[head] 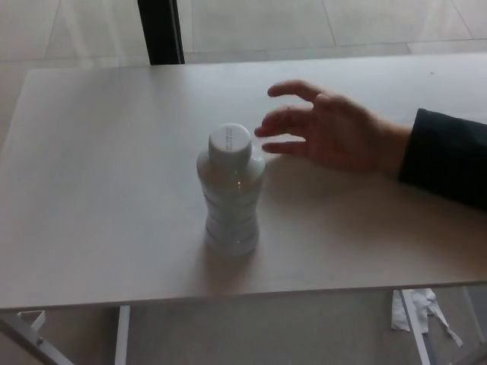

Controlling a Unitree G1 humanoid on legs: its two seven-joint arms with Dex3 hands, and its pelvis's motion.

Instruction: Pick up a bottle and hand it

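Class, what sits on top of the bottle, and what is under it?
A white cap tops the bottle. The bottle stands on the table; the patch beneath its base is covered.

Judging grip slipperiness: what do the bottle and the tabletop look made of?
Bottle: likely plastic, pale and semi-glossy, with moulded ribs and a small highlight; white screw cap. Table: pale wood-grain surface, matte, possibly laminate; faint grain arcs show.

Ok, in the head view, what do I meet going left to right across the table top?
White capped bottle standing upright, then a person's open hand, then its dark sleeve at the right edge. Neither robot hand shows.
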